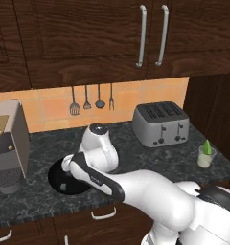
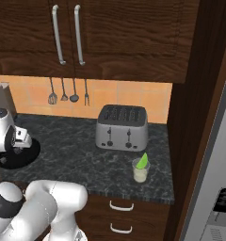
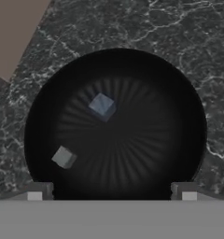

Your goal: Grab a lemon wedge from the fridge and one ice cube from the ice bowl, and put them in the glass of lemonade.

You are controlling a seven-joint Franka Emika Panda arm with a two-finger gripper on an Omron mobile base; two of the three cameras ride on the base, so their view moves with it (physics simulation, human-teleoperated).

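The ice bowl (image 3: 172,116) is wide, round and black, and sits on the dark counter with two pale ice cubes inside, one (image 3: 102,105) near its middle and one (image 3: 63,157) lower left. My gripper (image 3: 113,192) hangs open straight above the bowl with nothing between its fingers. The arm bends over the ice bowl (image 1: 58,182) and hides much of it. At the counter's right end stands the glass of lemonade (image 1: 204,159), with the yellow-green lemon wedge (image 1: 207,146) sticking out of it. The grey fridge (image 2: 217,174) rises at the far right.
A silver toaster (image 1: 161,123) stands at the back between bowl and glass. A coffee machine (image 1: 9,143) is close to the bowl's left. Utensils (image 1: 90,100) hang on the tiled wall, under dark wooden cabinets (image 1: 88,38). A tall wooden panel (image 2: 192,117) separates counter and fridge.
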